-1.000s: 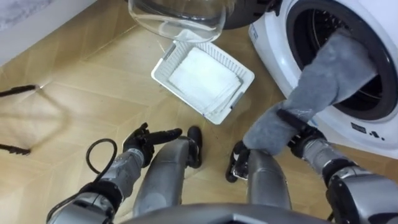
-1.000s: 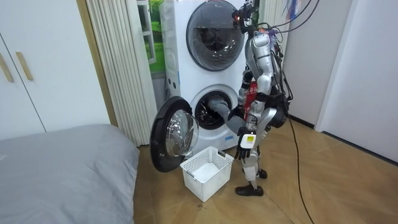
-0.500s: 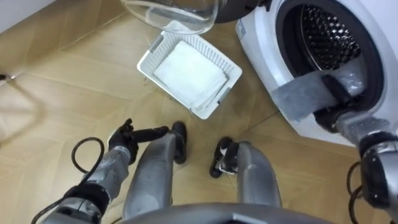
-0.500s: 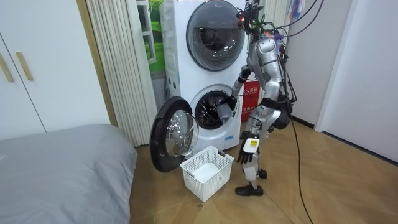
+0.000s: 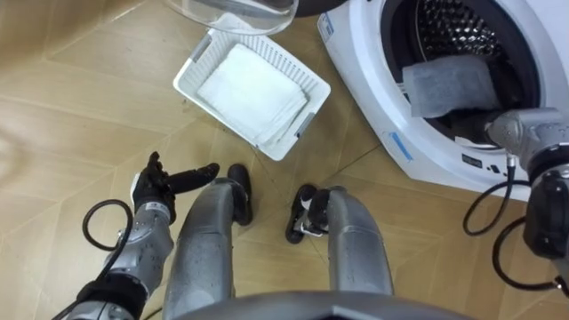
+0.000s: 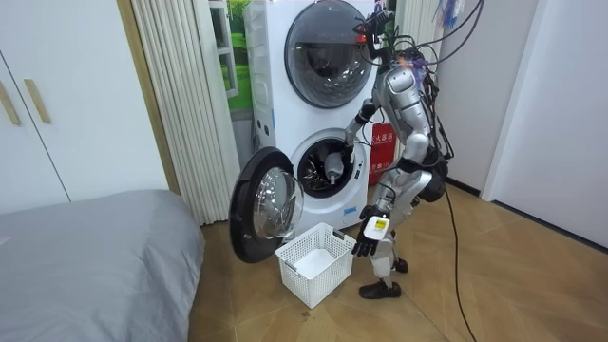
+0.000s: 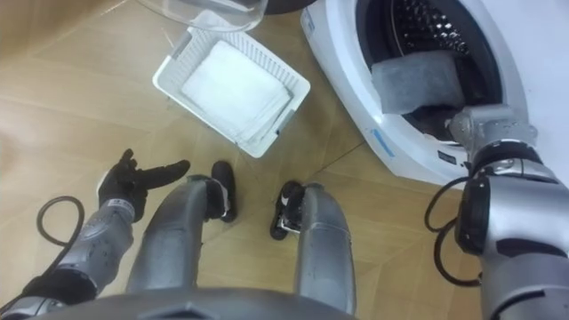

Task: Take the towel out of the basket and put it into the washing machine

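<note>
Nearest, the left hand (image 5: 153,187) hangs low beside the robot's own leg. Its fingers (image 5: 191,174) are stretched out loosely and hold nothing. Ahead of those fingertips, well apart from them, a white basket (image 5: 222,124) sits on the wooden floor (image 5: 71,107) with a folded white cloth (image 5: 253,89) lying in it.

Further on, the right arm reaches through the round opening of the washing machine (image 5: 373,116). The right hand (image 5: 471,123) is a dark shape just inside the opening. The grey towel (image 5: 449,86) lies over and just beyond it, so I cannot tell whether the hand grips the towel or only props it up. The towel is already inside the opening, bunched close to the front. The holed drum wall (image 5: 453,22) shows behind it.

The job now seems to be getting the towel properly into the drum. The hand should carry it deeper, past the lip, so that no corner lies across the edge where the door (image 5: 231,13) shuts. It should let go low in the drum, then draw straight back with a slack hand, so the cloth is not snagged and dragged out again. A corner trailing over the lip looks like the main risk.
</note>
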Tool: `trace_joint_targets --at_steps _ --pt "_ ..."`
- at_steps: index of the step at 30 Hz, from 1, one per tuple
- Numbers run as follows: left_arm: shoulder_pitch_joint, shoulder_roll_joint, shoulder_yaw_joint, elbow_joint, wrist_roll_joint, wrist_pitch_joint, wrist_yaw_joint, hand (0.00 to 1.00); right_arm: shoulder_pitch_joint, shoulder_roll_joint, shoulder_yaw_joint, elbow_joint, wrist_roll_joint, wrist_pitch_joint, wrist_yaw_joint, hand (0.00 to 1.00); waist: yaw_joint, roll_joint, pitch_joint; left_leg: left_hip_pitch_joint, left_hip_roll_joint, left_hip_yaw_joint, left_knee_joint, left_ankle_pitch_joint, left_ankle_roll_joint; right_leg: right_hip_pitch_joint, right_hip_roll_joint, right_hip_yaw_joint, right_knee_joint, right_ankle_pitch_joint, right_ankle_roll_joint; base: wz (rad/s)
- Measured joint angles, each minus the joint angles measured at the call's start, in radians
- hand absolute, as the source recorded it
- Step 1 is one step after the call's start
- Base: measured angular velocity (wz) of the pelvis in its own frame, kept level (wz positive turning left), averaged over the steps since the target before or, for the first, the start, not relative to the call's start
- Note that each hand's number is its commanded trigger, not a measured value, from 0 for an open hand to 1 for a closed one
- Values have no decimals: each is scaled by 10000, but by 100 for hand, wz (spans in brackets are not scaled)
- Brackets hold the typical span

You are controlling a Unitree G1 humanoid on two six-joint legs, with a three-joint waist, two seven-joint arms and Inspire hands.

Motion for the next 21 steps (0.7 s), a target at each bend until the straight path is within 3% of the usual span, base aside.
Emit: trace_joint_targets --at_steps 5,11,13,18,21 --pt "-18 -91 -8 1 21 -91 142 0 -89 -67 -476 51 271 -93 -628 0 -166 8 -3 -68 -79 81 79 -99 160 -13 -134 -47 77 -107 137 7" --pt "-116 -140 -23 4 35 -185 161 0 -90 -66 -781 -12 352 -698 -1322 0 -42 76 -28 -126 -78 85 103 -129 205 -28 -88 4 35 -105 193 1" --pt "-163 -134 -75 6 186 -305 160 0 -65 -67 -1091 -12 475 -1018 -1521 0 59 146 -29 -73 -75 82 89 -129 205 38 -86 -11 25 -100 201 2" --pt "-147 -186 -229 54 272 -470 -95 0 109 -66 -1356 -439 523 -1787 -2122 0 313 605 -19 387 -106 130 -199 -130 226 420 -93 4 -143 -95 238 1" --pt "-154 -177 -200 271 314 -653 -301 0 398 -63 -1356 -679 659 -2000 -2394 0 531 665 -36 743 -155 192 -488 -61 216 684 -82 68 -346 -75 278 -2"
